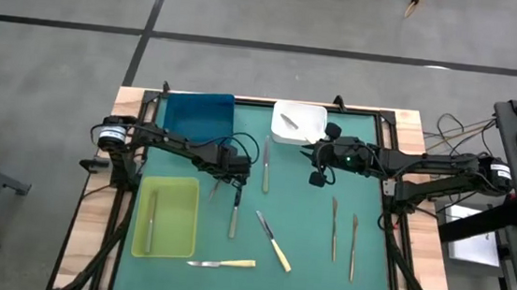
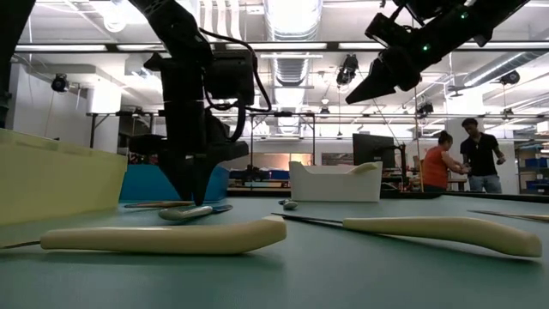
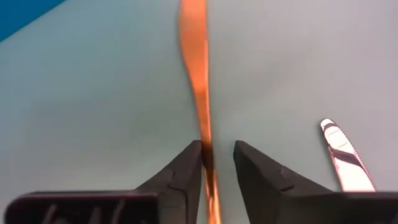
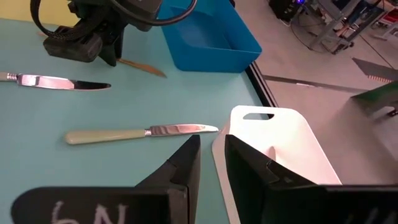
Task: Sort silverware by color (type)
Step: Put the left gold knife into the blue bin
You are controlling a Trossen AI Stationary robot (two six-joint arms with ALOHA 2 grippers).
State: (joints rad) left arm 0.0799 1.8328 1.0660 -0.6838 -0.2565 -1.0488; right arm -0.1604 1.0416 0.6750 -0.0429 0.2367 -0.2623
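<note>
Three trays are set on the green table (image 1: 305,262). The white tray (image 1: 299,123) is taken as the landmark here. One grey metal utensil (image 1: 289,121) is seen lying inside it. The blue tray (image 1: 199,114), just to its left at the same far edge, looks empty as far as can be told. The yellow-green tray (image 1: 167,217), nearer and further left of the white tray, has one slim utensil (image 1: 151,213) in it.

The rest of the silverware is scattered on the mat on the near side of the white tray: several knives with pale handles (image 1: 273,241) and a few copper-brown pieces (image 1: 334,229).

The left gripper (image 1: 236,189) is lowered to the mat, its jaws narrowed around a slim utensil (image 3: 198,81) without quite touching both sides.

The right gripper (image 1: 316,178) is held in the air just by the white tray, jaws narrow, nothing gripped.

Some white handwriting is seen on the right gripper's body, maybe "N", not really readable.
</note>
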